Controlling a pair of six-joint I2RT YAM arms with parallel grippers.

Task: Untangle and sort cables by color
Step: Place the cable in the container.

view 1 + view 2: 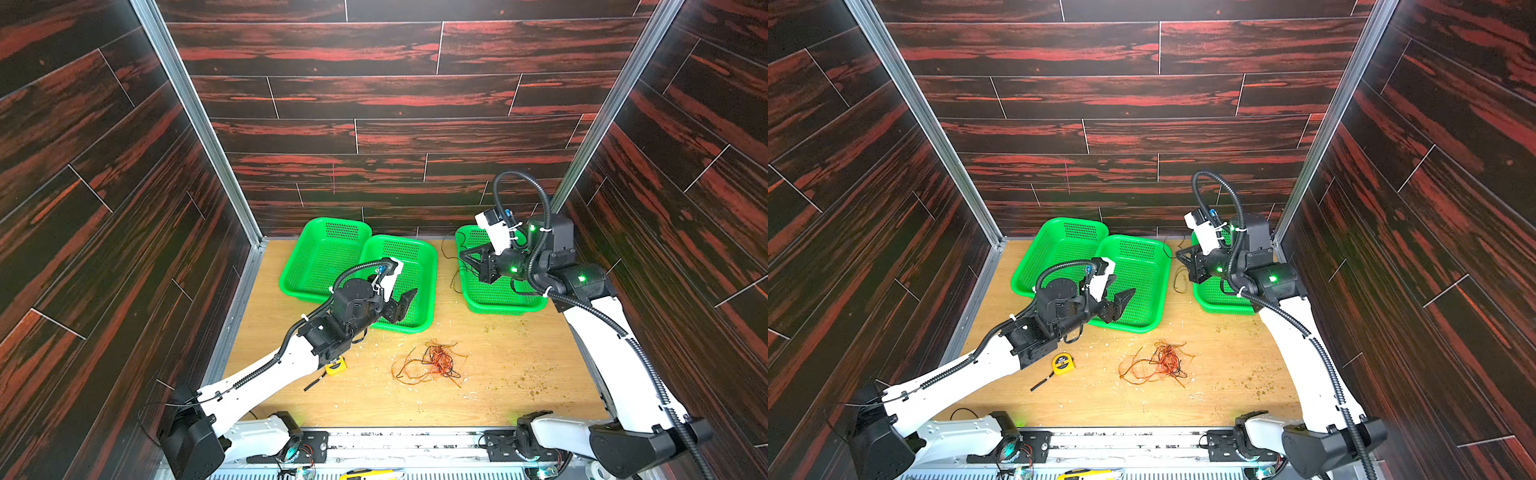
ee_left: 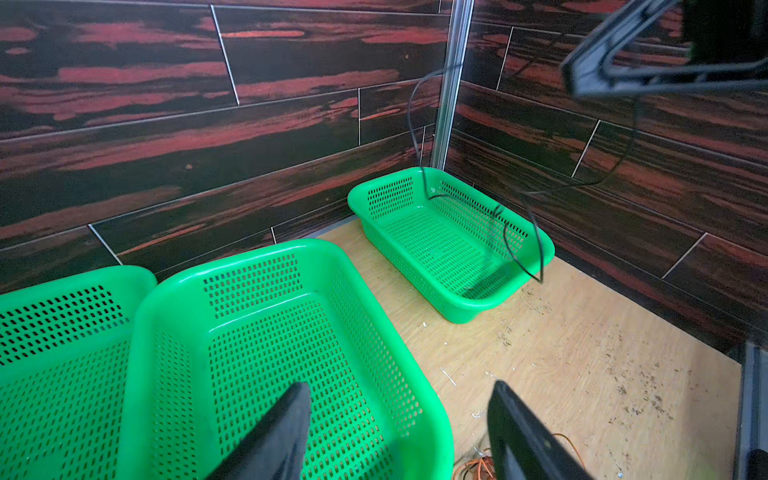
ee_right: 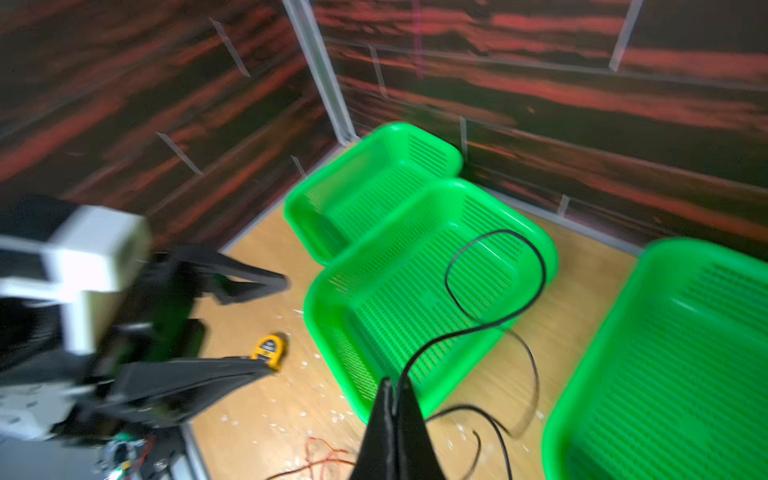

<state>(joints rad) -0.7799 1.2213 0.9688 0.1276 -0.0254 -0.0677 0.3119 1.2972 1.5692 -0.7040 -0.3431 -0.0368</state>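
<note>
A tangle of orange, red and black cables (image 1: 436, 361) (image 1: 1158, 361) lies on the wooden table in front of the baskets. My right gripper (image 1: 461, 254) (image 3: 389, 381) is shut on a thin black cable (image 3: 498, 231). It hangs over the left rim of the right green basket (image 1: 498, 308), and the cable loops down beside that rim. The same black cable (image 2: 409, 112) dangles over this basket (image 2: 549, 249) in the left wrist view. My left gripper (image 1: 409, 297) (image 2: 399, 386) is open and empty. It hovers over the front right corner of the middle basket (image 1: 433, 257).
A third green basket (image 1: 320, 226) stands at the back left, touching the middle one. A yellow tape measure (image 1: 336, 366) with a short black strap lies under my left arm. Small crumbs dot the table. Dark wall panels enclose three sides.
</note>
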